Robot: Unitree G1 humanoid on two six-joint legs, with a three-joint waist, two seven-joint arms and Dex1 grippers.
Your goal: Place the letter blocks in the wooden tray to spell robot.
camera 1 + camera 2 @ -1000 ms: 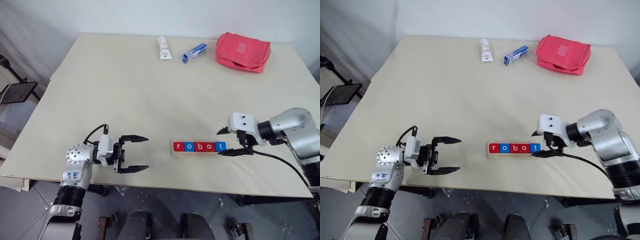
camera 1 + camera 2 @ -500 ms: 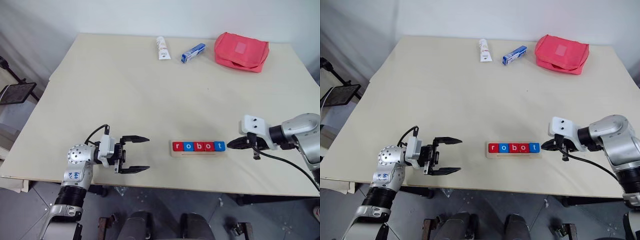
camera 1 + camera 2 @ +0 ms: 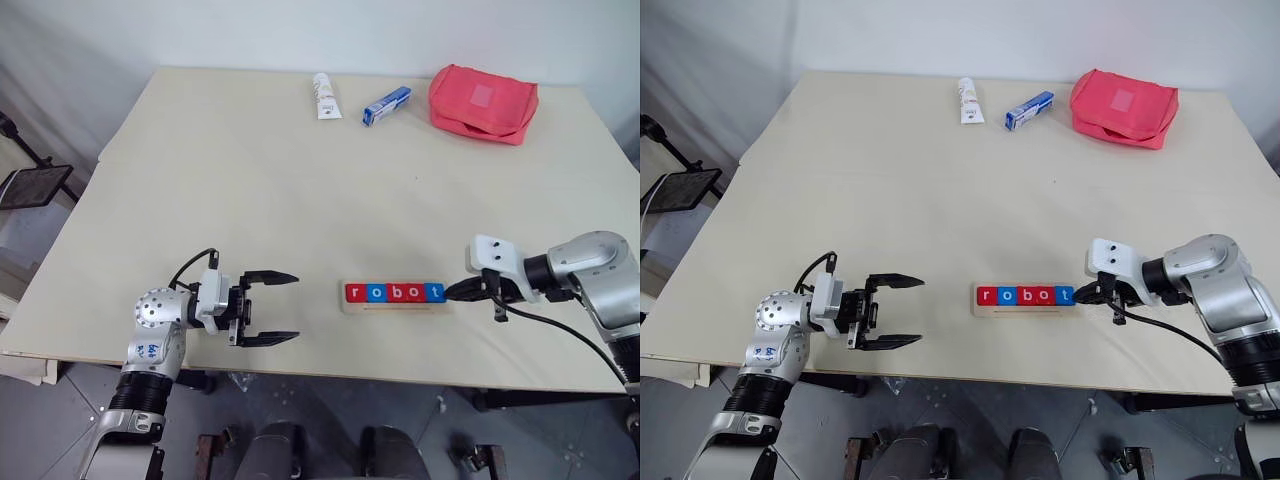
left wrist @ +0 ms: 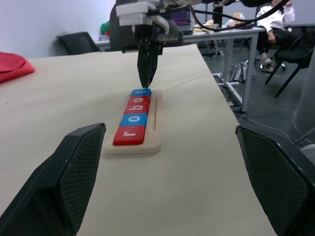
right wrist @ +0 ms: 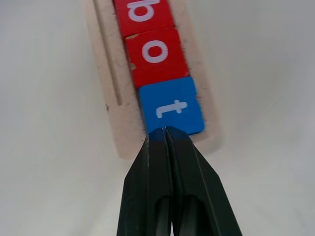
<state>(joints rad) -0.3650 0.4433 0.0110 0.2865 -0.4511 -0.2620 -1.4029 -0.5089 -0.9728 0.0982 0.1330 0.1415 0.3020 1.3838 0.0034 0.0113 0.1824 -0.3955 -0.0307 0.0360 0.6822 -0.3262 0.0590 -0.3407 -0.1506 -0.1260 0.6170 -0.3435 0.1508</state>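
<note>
Nearby, clenched right hand (image 5: 166,131) seemingly touches blue t block (image 5: 171,106); left hand (image 3: 282,306) released.

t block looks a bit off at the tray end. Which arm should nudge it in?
Right. The right gripper, shut, has its tips at the outer edge of the blue t block, at the end of the wooden tray. The left gripper is open, well off the tray's far end.

Silver-grey arms with white wrist blocks, black cables — each hand (image 3: 266,308) two black, tapered fingers.
</note>
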